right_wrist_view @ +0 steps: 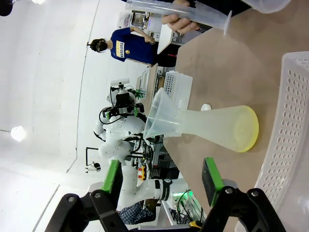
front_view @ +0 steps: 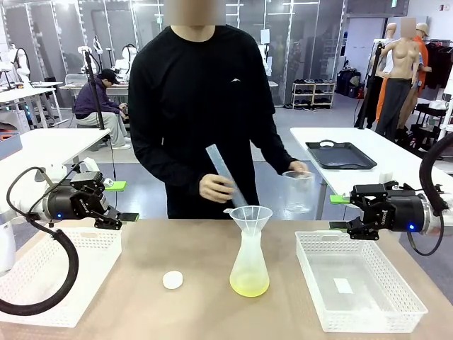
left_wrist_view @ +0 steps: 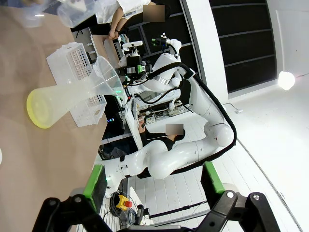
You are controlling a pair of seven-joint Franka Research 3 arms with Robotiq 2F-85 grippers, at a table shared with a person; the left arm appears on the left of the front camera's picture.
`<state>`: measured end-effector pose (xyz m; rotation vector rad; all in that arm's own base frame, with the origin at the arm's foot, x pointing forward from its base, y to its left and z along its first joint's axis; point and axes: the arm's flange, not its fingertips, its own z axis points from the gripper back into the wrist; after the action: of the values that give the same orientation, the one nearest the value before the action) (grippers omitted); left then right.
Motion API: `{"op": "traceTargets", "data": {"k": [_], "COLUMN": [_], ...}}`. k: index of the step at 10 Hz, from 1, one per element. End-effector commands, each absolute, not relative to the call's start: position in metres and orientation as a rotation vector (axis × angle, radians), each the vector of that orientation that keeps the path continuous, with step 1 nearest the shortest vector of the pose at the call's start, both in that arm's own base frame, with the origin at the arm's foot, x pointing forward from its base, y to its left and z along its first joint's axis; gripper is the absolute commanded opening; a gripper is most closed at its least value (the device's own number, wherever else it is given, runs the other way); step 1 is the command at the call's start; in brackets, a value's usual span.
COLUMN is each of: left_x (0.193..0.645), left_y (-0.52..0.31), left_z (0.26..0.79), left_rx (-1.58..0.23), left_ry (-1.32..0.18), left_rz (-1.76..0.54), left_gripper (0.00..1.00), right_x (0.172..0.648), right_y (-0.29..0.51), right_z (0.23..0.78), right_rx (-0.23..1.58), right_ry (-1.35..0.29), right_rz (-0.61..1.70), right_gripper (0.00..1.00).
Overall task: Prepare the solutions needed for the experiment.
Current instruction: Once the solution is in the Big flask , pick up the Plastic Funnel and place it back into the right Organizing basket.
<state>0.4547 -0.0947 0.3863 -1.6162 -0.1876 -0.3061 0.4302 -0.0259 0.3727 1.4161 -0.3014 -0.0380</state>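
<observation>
A translucent conical flask (front_view: 249,258) stands mid-table with a funnel (front_view: 250,214) in its neck. The solutions (front_view: 249,285) lie as a shallow lime-yellow layer at its bottom. Behind it a person holds a tilted graduated cylinder (front_view: 223,170) in one hand and a clear beaker (front_view: 297,190) in the other. My left gripper (front_view: 122,201) hovers open over the left basket, empty. My right gripper (front_view: 340,212) hovers open above the right basket, empty. The wrist views show the flask (left_wrist_view: 63,99) (right_wrist_view: 217,128), the solutions (left_wrist_view: 38,108) (right_wrist_view: 246,129) and the open grippers (left_wrist_view: 153,181) (right_wrist_view: 161,179).
A white basket (front_view: 56,273) sits at the left front and another white basket (front_view: 357,280) at the right front. A small white round cap (front_view: 172,280) lies left of the flask. A black tray (front_view: 340,154) rests on the far right table.
</observation>
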Motion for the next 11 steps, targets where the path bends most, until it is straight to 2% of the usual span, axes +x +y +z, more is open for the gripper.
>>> {"op": "traceTargets", "data": {"k": [1, 3, 5, 7, 11], "left_x": [0.455, 0.455, 0.455, 0.455, 0.455], "left_y": [-0.096, -0.096, -0.096, -0.096, -0.096], "left_z": [0.387, 0.387, 0.387, 0.387, 0.387], "left_rx": [-1.616, -1.616, -1.616, -1.616, -1.616], "left_ry": [-0.193, -0.193, -0.193, -0.193, -0.193], "left_rz": [-0.306, -0.306, -0.306, -0.306, -0.306], "left_gripper": [1.00, 1.00, 1.00, 1.00, 1.00], "right_x": [0.430, 0.430, 0.414, 0.410, 0.417], "right_y": [-0.025, -0.026, 0.005, 0.026, 0.059], "right_z": [0.375, 0.373, 0.435, 0.478, 0.555], "right_rx": [1.421, 1.416, 1.126, 0.999, 0.729], "right_ry": [-0.305, -0.301, -0.232, -0.174, 0.040], "right_rz": [-0.035, -0.038, 0.059, 0.080, -0.008], "right_gripper": [0.84, 0.84, 0.84, 0.84, 0.84]}}
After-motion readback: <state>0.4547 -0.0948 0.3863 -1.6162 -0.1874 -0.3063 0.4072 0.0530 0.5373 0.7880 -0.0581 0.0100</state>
